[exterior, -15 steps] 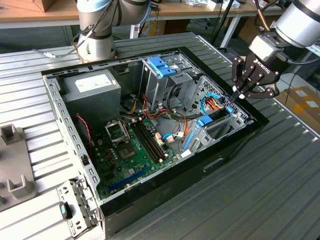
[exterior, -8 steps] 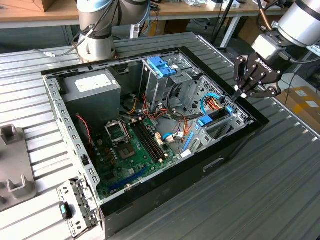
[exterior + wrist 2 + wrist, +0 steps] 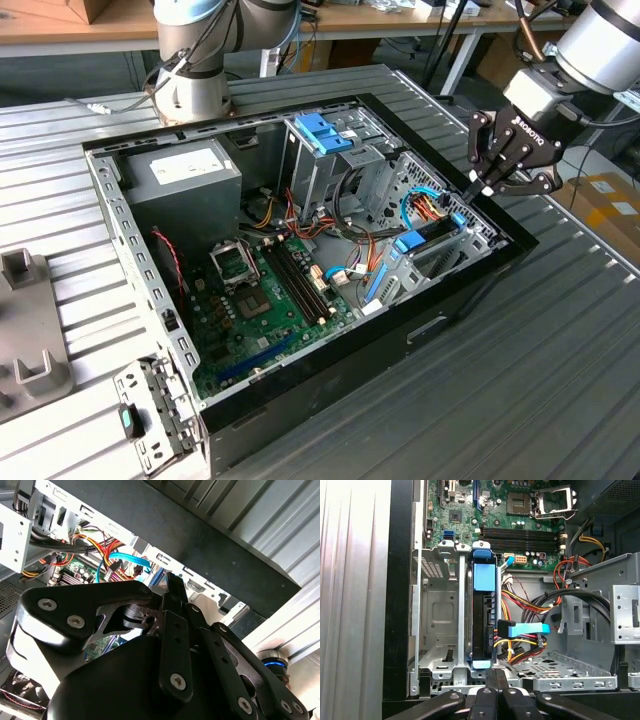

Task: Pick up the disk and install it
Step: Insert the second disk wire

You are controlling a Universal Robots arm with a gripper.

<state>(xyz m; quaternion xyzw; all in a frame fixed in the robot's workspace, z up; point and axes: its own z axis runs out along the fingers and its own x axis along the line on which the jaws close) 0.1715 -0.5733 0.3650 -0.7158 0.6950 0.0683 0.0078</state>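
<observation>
First wrist view shows the black gripper [image 3: 495,677], fingers pressed together, not touching the flat grey blue-railed disk [image 3: 482,620] standing in its metal slot; push gently and straight.

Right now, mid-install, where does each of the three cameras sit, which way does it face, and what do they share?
Exterior view: off the arm, above the bench, looking down on the open computer case; the arm and gripper hang over the disk at the exterior view's right.
First wrist view: on the wrist, looking down into the drive bay at the disk, standing on edge; gripper at the frame edge.
Second wrist view: close behind the gripper, facing cables and case wall.
Shared: the gripper in all three; the disk in the exterior and first wrist views.
</observation>
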